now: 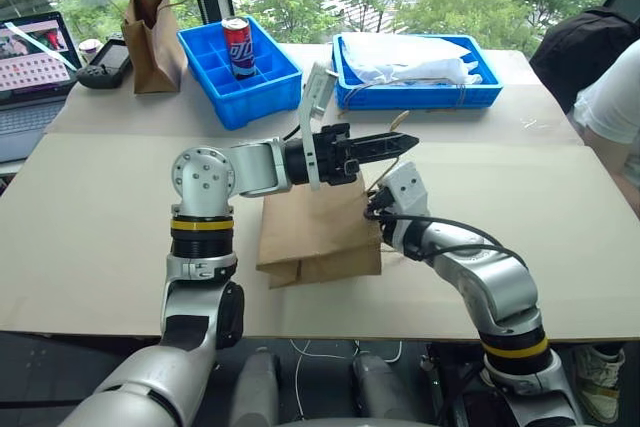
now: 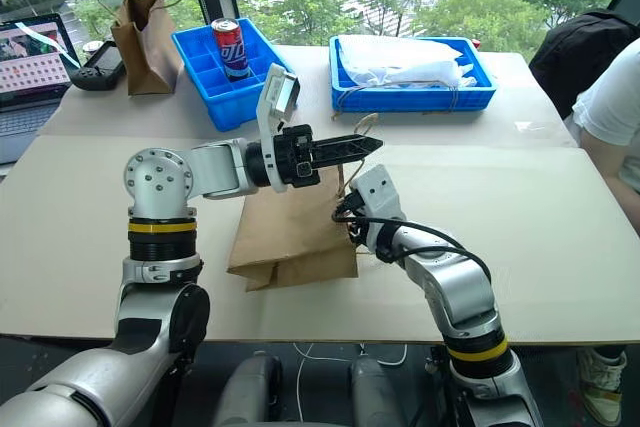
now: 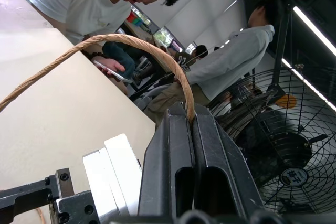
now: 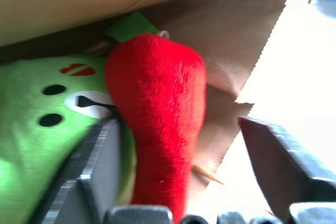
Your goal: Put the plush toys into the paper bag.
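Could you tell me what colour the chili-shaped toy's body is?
Bright red; the chili toy shows best in the right wrist view.

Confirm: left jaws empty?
No: the left gripper is shut on the twine handle of the paper bag.

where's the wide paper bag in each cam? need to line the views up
Left eye view: paper bag lies mid-table, under both grippers.
Right eye view: paper bag, same spot.
Left wrist view: its twine handle, pinched in the left gripper.
Right wrist view: its open mouth, behind the red chili toy.
Shared landmark: twine handle.
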